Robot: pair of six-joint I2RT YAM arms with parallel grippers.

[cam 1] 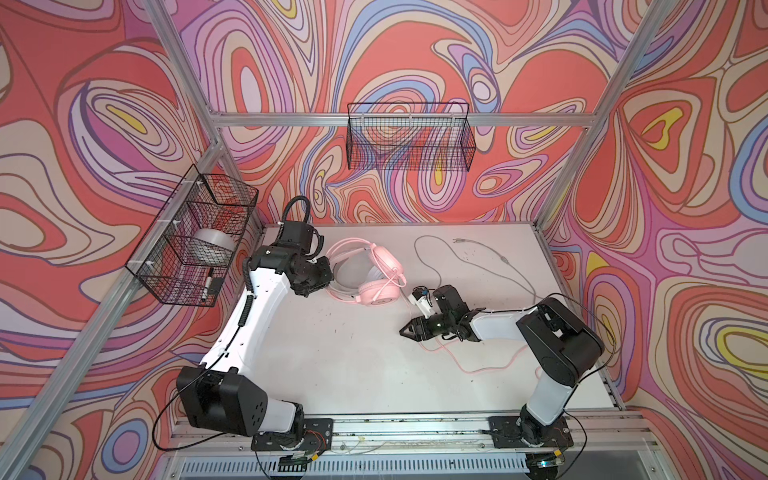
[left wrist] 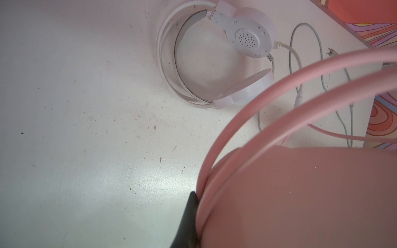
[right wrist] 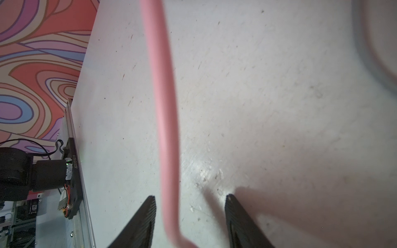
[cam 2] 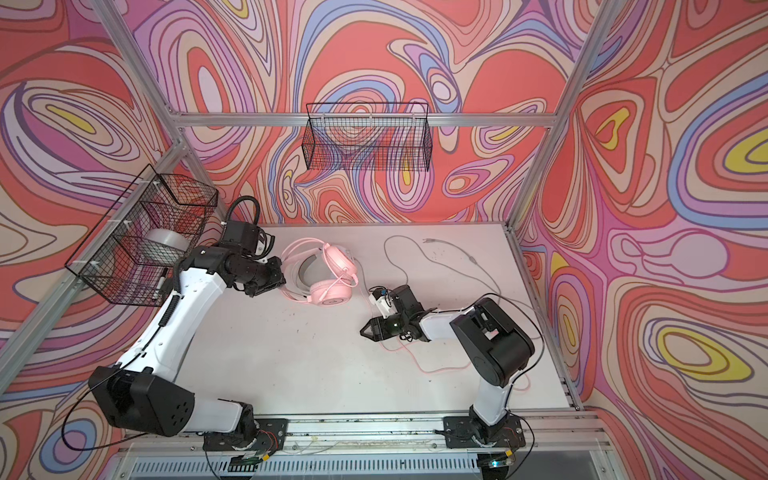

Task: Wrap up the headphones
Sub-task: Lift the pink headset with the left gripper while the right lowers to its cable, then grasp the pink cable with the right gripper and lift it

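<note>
I have the left gripper (cam 1: 321, 277) clamped shut on the headband of the pink headset (cam 1: 380, 291). In the left wrist view, one black finger (left wrist: 189, 216) presses against the twin pink bands. The headset is toward the far edge of the table (cam 1: 332, 353), left of its middle, with its two earcups turned toward the right arm.

The white headset (left wrist: 245, 36) lies on its side on the table. In both top views the pink earcups overlap it, and I cannot tell whether the two headsets touch. Its grey-white cable (cam 1: 504, 260) trails loose across the surface toward the far right corner and on along the right edge.

The right gripper (cam 1: 405, 330) hangs low near the middle of the table, pointing toward the left edge. Its jaws stand partly apart and grip nothing. In the right wrist view the pink cable (right wrist: 165, 107) runs between the two fingers, just beside one of them, and I cannot tell whether it touches that pad. The other finger is clear of it. Beyond the gripper the pink cable lies in a slack loop on the surface toward the near right corner.
</note>
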